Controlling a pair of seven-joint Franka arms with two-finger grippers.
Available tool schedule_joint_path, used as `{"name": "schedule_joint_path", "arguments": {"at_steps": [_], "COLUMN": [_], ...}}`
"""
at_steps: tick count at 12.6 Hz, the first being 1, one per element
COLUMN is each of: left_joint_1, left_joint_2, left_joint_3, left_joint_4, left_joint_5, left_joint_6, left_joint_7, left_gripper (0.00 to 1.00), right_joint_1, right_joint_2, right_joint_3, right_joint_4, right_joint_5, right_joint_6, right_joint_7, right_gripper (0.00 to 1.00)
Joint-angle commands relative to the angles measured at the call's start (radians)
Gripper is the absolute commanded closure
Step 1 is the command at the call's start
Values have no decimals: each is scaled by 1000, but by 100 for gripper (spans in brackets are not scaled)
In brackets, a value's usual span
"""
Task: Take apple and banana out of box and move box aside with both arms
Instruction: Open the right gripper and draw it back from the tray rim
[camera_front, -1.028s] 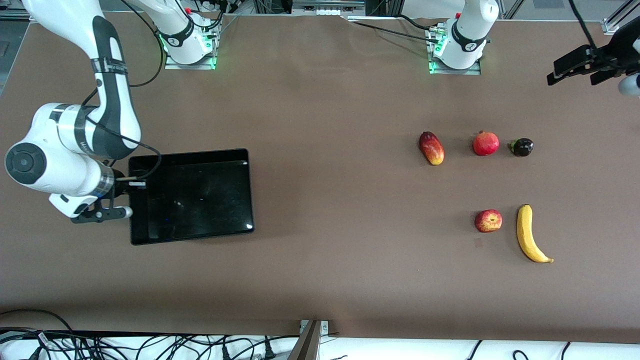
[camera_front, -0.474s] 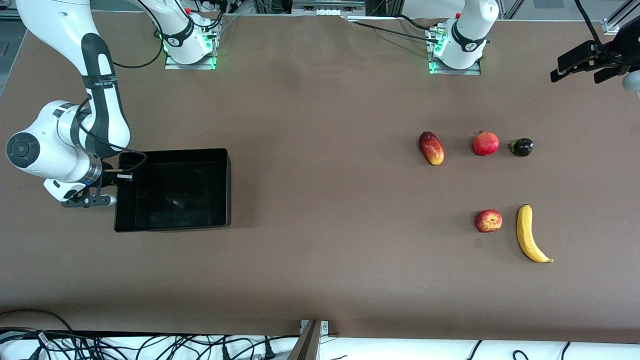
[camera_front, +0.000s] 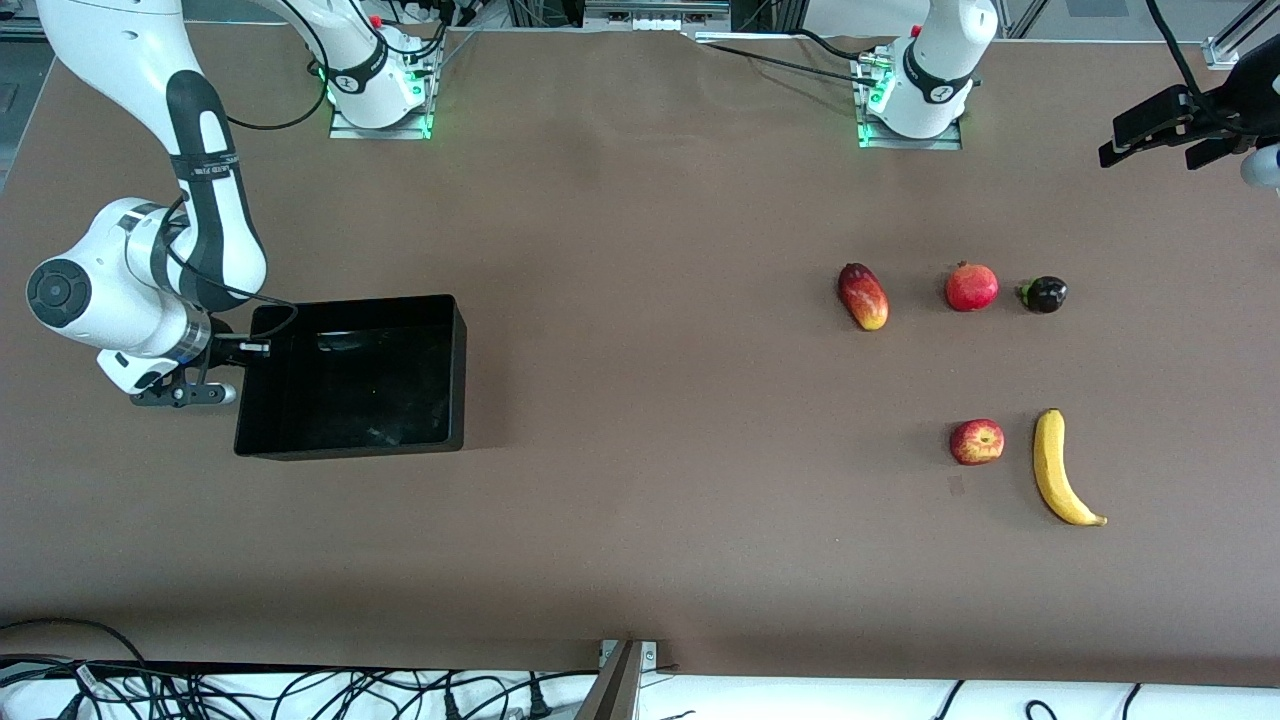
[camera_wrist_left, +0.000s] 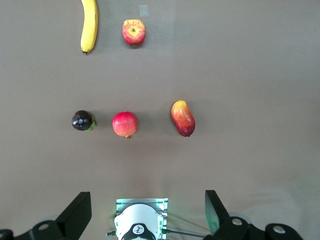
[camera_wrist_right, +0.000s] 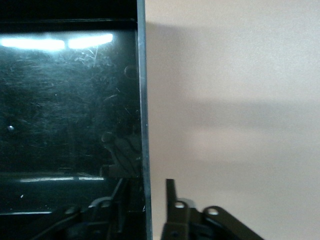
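Observation:
The black box (camera_front: 456, 372) lies on the table at the right arm's end. My right gripper (camera_front: 252, 347) is at the box wall toward that end. In the right wrist view the box (camera_wrist_right: 70, 100) fills one side, and my right gripper (camera_wrist_right: 145, 200) straddles its thin wall, one finger inside and one outside, with a gap showing beside the outer finger. The apple (camera_front: 977, 442) and the banana (camera_front: 1055, 470) lie side by side at the left arm's end. My left gripper (camera_front: 1150, 130) waits high up, open and empty, and its wrist view (camera_wrist_left: 147, 215) shows the apple (camera_wrist_left: 134, 32) and the banana (camera_wrist_left: 90, 25).
A mango (camera_front: 863, 296), a pomegranate (camera_front: 971, 287) and a small dark fruit (camera_front: 1043, 294) lie in a row, farther from the front camera than the apple and banana. The arm bases (camera_front: 380, 90) (camera_front: 915, 95) stand along the table's edge farthest from the camera.
The box looked larger and glossy flat a second ago. It now sits lower, closer to the right arm's end, its walls showing. The right arm moved with it. The left arm barely moved.

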Motion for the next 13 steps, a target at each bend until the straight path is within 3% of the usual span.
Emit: {"name": "schedule_joint_path", "arguments": {"at_steps": [1,4,8,10,13], "left_joint_1": [-11,-12,-15,-20,-22], "left_joint_2": [-1,8,8,8,14], "left_joint_3": [9,7,9,2,1], "left_joint_4": [-11,-13,-21,-19,-19], "left_joint_5": [-9,-9,-8,65,105], "left_joint_6": [20,23,25,43,63], "left_joint_7": [5,5,5,5,6], "left_gripper": [0,0,0,0,0], "right_joint_1": [4,40,99,128,146], "right_joint_2": [-65,-99,-113,-140,-246], "right_joint_3": [9,13,3,8,17], "right_joint_4": [-14,77,324,435,446], "right_joint_5": [10,8,-27,-93,-154], "right_joint_6": [-2,-72,-402,-564,-653], "right_joint_7": [-20,-10,123,232,262], "right_gripper": [0,0,0,0,0]}}
